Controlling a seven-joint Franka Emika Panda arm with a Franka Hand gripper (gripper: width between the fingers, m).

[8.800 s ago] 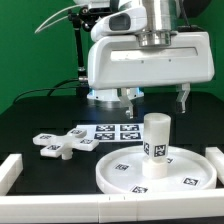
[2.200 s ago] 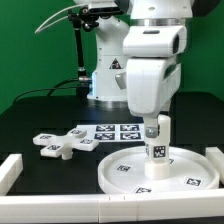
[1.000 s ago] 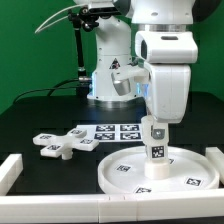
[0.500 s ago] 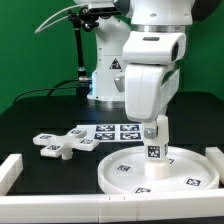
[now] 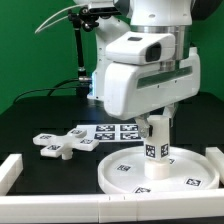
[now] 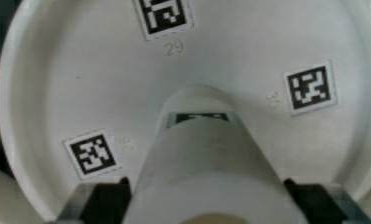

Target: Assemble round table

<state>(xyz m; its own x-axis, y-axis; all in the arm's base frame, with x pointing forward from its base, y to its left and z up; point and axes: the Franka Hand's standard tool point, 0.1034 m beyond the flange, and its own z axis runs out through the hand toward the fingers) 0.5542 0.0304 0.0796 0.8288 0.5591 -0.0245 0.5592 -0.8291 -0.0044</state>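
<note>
The large round rimmed disc (image 5: 120, 172) lies flat at the front of the table. The short thick cylinder leg (image 5: 156, 148) stands upright on its middle. My gripper (image 5: 156, 122) comes down from above onto the leg's top, and the fingertips show below the hand in the exterior view. In the wrist view the leg (image 6: 208, 150) fills the gap of my gripper (image 6: 210, 200), with a dark finger against each side, and the disc (image 6: 93, 80) shows beyond with its tags. The cross-shaped foot piece (image 5: 58, 145) lies loose on the black table at the exterior view's left.
The marker board (image 5: 112, 131) lies flat behind the disc. White border bars stand at the exterior view's left (image 5: 10, 170), right (image 5: 214, 155) and front edge (image 5: 60, 210). The arm's base (image 5: 105, 75) stands at the back, with a green wall behind.
My hand came down onto the leg and closed on it. Over the last second it has turned about the leg's upright axis, and the leg's tags have shifted round with it.
</note>
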